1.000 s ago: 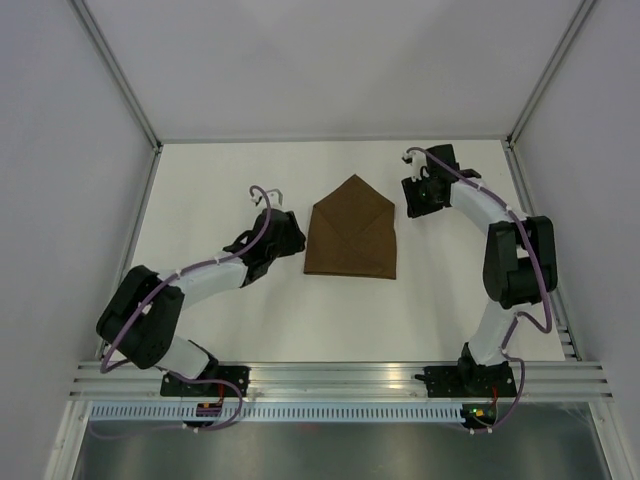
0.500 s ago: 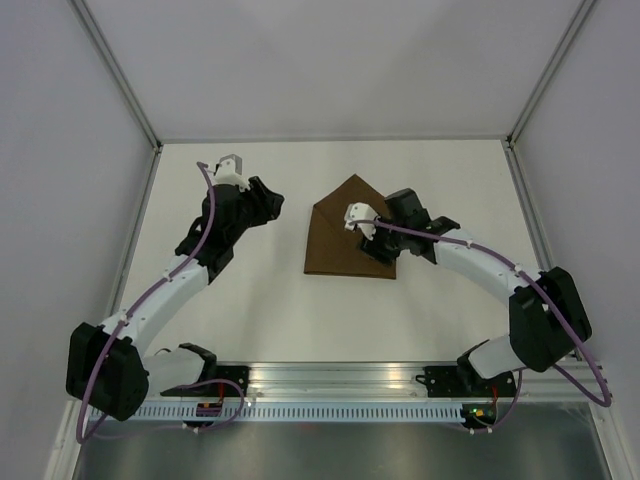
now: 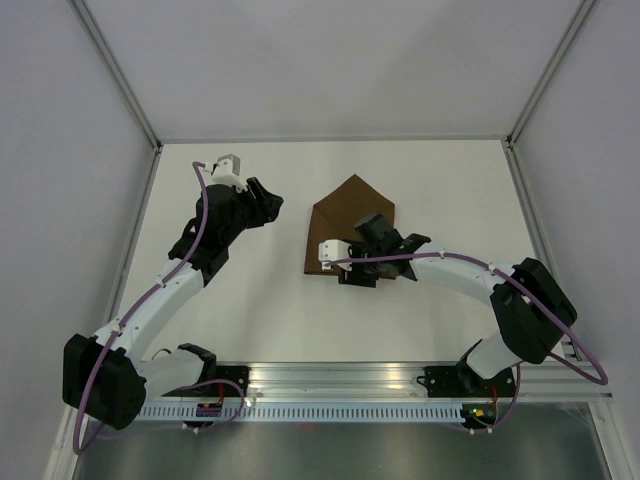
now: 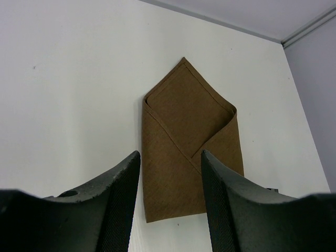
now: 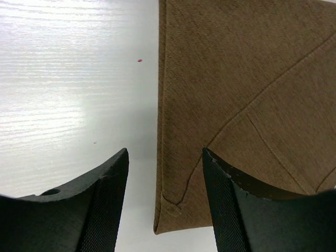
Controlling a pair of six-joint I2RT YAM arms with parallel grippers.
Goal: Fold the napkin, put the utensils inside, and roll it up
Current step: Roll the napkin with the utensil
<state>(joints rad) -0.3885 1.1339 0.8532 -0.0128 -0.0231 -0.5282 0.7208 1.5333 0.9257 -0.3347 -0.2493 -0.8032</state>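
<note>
On the left, the left gripper (image 3: 263, 203) hangs above the white table (image 3: 450, 180), off to the left of the cloth and apart from it. Its two dark fingers (image 4: 123, 194) stand spread with nothing between them, and its wrist camera looks across bare tabletop at the cloth further off.

In the middle of the table lies the napkin (image 3: 350, 215), dark brown and flat. It is folded into an envelope shape: a straight edge on the near side, straight sides, and a point aimed at the far wall. Two flaps cross over each other on top, their hems showing as thin diagonal lines (image 4: 181, 121).

On the right, the right arm reaches in from its base and bends across the near part of the napkin. The right gripper (image 3: 350, 268) sits low over the napkin's near edge, its fingers (image 5: 100, 205) parted and holding nothing, the cloth's near edge running up between them. Whether the fingertips touch the fabric, I cannot tell.
</note>
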